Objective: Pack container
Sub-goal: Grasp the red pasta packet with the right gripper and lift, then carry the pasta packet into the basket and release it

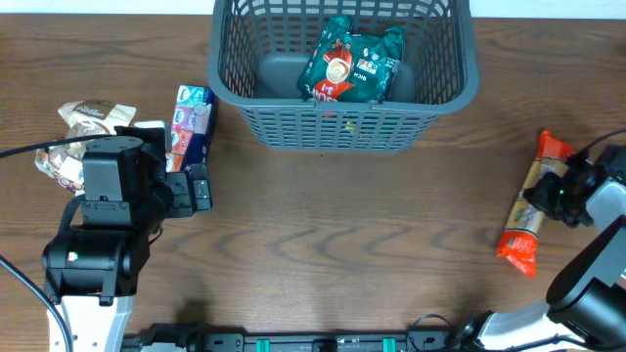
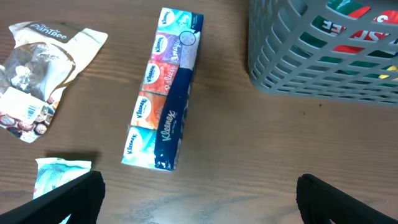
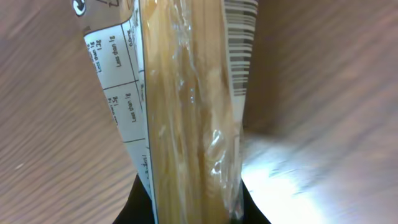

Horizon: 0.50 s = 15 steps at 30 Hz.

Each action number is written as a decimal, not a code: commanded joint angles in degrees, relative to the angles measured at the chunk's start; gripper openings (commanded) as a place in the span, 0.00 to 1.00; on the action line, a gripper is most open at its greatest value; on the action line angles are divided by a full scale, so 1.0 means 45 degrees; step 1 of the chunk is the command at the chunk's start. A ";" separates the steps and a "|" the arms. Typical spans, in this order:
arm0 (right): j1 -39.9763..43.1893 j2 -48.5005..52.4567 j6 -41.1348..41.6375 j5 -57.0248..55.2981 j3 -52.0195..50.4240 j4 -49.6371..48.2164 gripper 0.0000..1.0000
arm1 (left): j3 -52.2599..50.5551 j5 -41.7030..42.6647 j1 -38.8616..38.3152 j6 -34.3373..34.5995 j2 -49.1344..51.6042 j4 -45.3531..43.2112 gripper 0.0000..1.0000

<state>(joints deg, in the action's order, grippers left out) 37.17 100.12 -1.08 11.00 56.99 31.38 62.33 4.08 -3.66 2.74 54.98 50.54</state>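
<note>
One green packet (image 1: 352, 64) sits in the container (image 1: 333, 127). My right hand (image 1: 559, 193) straddles the spaghetti pack (image 1: 520, 240) mid-length and is clenched on it. My left hand (image 2: 199, 202) is spread wide near the tissues (image 2: 165, 93).

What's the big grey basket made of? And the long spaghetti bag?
Large dark grey lattice basket: looks like moulded plastic, matte, with even slotted walls. Long clear-and-orange spaghetti packet: thin glossy plastic film, probably; it crinkles, shines and shows the strands through.

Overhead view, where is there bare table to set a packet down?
The broad wood between the basket, the tissue pack and the spaghetti packet. It is crowded at the left edge, around the snack bag.
</note>
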 commanded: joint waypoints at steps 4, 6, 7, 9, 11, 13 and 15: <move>-0.1613 -0.1889 0.0087 0.1088 0.2837 0.0889 0.01 | 0.0180 -0.0146 -0.0063 -0.0136 0.0024 -0.0019 0.98; -0.2127 -0.2365 0.0141 0.1069 0.4114 0.1355 0.01 | 0.0180 -0.0146 -0.0063 -0.0136 0.0024 -0.0015 0.99; -0.2409 -0.2569 0.0146 0.0971 0.4881 0.1642 0.01 | 0.0180 -0.0146 -0.0063 -0.0136 0.0024 -0.0015 0.99; -0.2982 -0.2803 0.0146 0.0738 0.6562 0.2268 0.01 | 0.0180 -0.0146 -0.0063 -0.0136 0.0024 -0.0015 0.99; -0.3609 -0.2856 0.0024 0.0631 0.8340 0.2953 0.01 | 0.0180 -0.0146 -0.0063 -0.0136 0.0024 -0.0015 0.99; -0.4211 -0.2851 -0.0408 0.0544 0.9768 0.3424 0.01 | 0.0180 -0.0146 -0.0063 -0.0136 0.0024 -0.0015 0.99; -0.4993 -0.2851 -0.1035 0.0559 1.1166 0.3789 0.01 | 0.0180 -0.0146 -0.0063 -0.0136 0.0024 -0.0015 0.99</move>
<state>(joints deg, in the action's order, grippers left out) 18.85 90.13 -2.11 11.92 99.44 47.42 62.35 4.08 -3.66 2.72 54.98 50.57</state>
